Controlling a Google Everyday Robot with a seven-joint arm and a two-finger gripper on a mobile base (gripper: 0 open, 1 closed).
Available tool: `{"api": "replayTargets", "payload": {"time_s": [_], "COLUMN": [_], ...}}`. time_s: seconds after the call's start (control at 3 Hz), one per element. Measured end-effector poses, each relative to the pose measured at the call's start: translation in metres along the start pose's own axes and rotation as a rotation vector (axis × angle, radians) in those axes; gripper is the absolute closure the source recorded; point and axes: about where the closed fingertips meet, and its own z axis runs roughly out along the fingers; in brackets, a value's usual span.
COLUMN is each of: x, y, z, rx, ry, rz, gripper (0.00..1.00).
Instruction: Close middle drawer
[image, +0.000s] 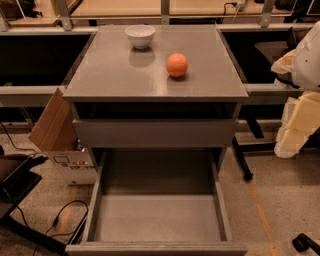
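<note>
The middle drawer of the grey cabinet is pulled far out toward the camera. Its grey box interior is empty, and its flat front lies along the bottom edge of the view. The taller upper front sits above it, standing slightly out from under the cabinet top. The lowest front is hidden below the open drawer. My gripper, cream-coloured under a white arm segment, hangs at the right edge of the view. It is to the right of the cabinet, apart from the drawer, and holds nothing that I can see.
A white bowl and an orange sit on the cabinet top. A cardboard box leans at the cabinet's left. Black cables lie on the floor at left. A black table leg stands at right.
</note>
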Motion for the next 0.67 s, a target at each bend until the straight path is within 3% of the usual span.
{"api": "replayTargets", "payload": {"time_s": [0.33,0.67], "x": [0.000,0.010], "y": [0.000,0.026], "z": [0.000,0.038], "rx": [0.000,-0.032], "ry": [0.000,-0.055], "rz": [0.000,0.013], "gripper": [0.00,0.01]}}
